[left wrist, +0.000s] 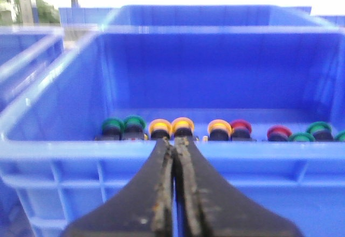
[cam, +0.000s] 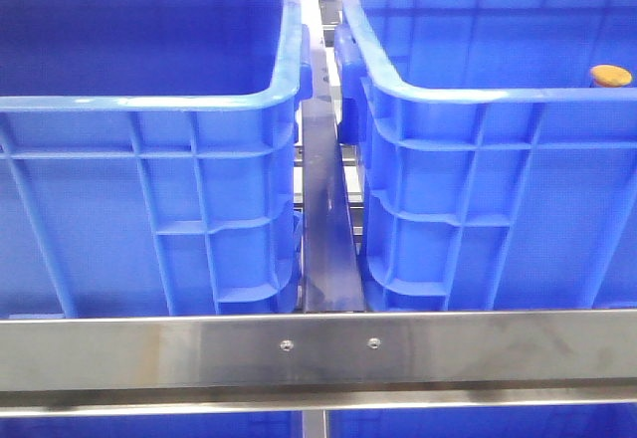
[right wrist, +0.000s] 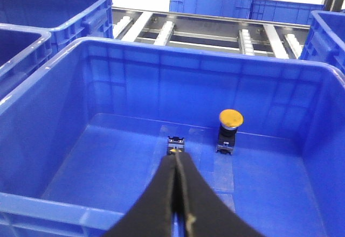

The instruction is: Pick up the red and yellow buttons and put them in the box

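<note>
In the left wrist view, a row of push buttons stands inside a blue crate (left wrist: 64, 151) behind its near rim: three yellow buttons (left wrist: 183, 125), two red buttons (left wrist: 241, 127) and several green ones (left wrist: 113, 125). My left gripper (left wrist: 173, 141) is shut and empty, its tips just outside that rim, in line with the yellow buttons. In the right wrist view, another blue crate (right wrist: 48, 107) holds an upright yellow button (right wrist: 230, 119) and a second one lying on its side (right wrist: 176, 143). My right gripper (right wrist: 177, 157) is shut and empty above this crate, with the lying button just beyond its tips.
The front view shows two tall blue crates side by side, the left one (cam: 149, 109) and the right one (cam: 478, 100), with a metal rail (cam: 318, 348) in front and a yellow button (cam: 609, 76) in the right one. More crates (right wrist: 210, 0) and rollers (right wrist: 167, 29) lie beyond.
</note>
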### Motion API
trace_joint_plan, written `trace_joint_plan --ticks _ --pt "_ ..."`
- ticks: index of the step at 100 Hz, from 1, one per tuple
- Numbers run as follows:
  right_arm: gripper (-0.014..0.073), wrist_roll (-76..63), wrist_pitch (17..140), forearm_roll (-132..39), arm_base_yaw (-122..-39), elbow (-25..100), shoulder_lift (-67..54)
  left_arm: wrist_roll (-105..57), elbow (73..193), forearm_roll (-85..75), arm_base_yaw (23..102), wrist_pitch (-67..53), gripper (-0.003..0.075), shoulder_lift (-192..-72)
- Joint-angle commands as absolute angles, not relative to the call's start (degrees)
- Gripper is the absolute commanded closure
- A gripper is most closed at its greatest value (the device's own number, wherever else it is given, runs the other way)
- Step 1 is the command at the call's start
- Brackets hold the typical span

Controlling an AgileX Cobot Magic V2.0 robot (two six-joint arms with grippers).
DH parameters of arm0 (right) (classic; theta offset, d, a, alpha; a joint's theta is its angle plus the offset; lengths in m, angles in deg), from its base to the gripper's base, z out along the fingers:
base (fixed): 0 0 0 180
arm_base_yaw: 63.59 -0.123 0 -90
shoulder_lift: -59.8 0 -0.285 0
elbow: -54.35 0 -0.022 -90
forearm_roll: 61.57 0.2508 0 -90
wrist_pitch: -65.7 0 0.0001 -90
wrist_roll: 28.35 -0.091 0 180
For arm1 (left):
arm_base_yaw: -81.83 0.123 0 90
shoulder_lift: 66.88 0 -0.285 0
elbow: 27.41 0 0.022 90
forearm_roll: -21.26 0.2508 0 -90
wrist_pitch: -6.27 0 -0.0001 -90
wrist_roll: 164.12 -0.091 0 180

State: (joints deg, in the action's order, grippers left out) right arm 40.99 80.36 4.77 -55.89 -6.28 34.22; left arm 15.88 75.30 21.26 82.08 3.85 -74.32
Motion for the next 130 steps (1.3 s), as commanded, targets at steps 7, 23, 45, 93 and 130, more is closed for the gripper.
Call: trace_joint_plan --ticks 7,23,45,93,130 --pt "0.0652 41.23 79.58 5.89 -55.55 -4.70 34.09 16.66 72.20 20.74 82.26 7.54 0.0740 -72.60" --pt "0.0652 41.23 79.97 5.89 -55.55 -4.70 34.09 16.66 72.31 20.74 82.14 7.54 0.0740 -72.60" --pt "0.0652 41.23 80.03 5.89 -55.55 -4.70 34.09 16.66 72.31 20.74 82.14 7.54 0.0740 -72.60" --pt "0.0652 41.23 80.19 5.89 -55.55 -4.70 34.09 16.66 72.31 20.74 82.14 7.54 0.0740 -72.60" --pt "0.0652 37.75 74.73 2.64 -59.12 -4.50 34.21 16.66 72.31 20.74 82.14 7.54 0.0740 -72.60"
